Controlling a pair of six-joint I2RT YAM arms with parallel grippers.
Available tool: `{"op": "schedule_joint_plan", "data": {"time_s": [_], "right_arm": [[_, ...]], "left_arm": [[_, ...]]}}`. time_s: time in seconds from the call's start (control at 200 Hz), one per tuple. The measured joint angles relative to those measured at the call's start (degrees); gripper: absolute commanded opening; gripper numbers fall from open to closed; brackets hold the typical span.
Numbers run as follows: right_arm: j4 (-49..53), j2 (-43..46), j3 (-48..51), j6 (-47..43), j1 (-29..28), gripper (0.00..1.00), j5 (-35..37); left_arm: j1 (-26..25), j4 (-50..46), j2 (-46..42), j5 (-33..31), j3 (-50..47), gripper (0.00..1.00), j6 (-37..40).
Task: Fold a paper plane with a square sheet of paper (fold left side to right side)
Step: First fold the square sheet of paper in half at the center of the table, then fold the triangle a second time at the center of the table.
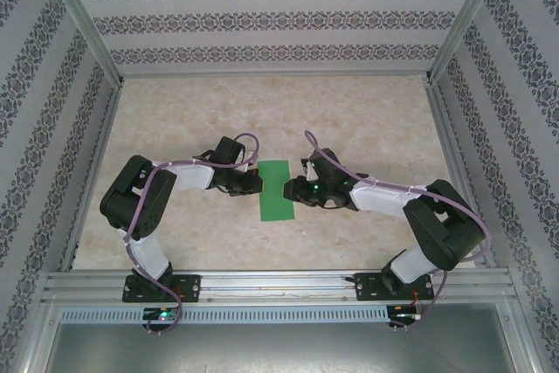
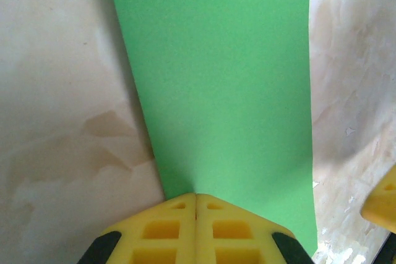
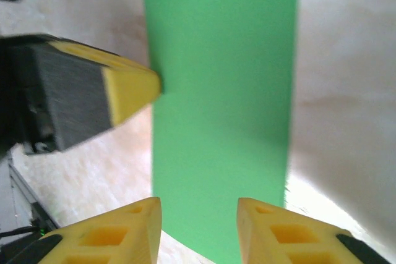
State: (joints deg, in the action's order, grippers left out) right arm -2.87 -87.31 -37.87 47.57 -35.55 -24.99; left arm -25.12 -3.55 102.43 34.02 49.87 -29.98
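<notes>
Left claw (image 2: 196, 203), fingers pressed shut, tip at the left edge of the green sheet of paper (image 1: 279, 189), a narrow strip lying flat on the marbled table (image 1: 367, 120) between the arms; right claw (image 3: 198, 214), fingers parted, over its right edge.

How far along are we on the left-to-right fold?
Done: the sheet of paper lies as a narrow rectangle, so the half fold looks made. In hand: the left claw is shut, tips at one long edge; the right claw stands open at the opposite edge, gripping nothing. Left: the later plane folds; no nose or wings show.
</notes>
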Motion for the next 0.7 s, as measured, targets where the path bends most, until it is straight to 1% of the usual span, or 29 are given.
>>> {"op": "schedule_joint_plan", "data": {"time_s": [0.25,0.46,0.7], "right_arm": [[3.6,0.4,2.8,0.1,-0.2,0.42,-0.1],[3.5,0.4,2.8,0.3,-1.8,0.38,-0.1],[3.5,0.3,2.8,0.5,-2.2,0.37,0.1]], "left_arm": [[0.0,0.1,-0.2,-0.4,-0.2,0.0,0.0],[0.0,0.1,-0.4,-0.5,-0.3,0.0,0.0],[0.0,0.1,-0.6,-0.9,-0.5,0.0,0.0]]}}
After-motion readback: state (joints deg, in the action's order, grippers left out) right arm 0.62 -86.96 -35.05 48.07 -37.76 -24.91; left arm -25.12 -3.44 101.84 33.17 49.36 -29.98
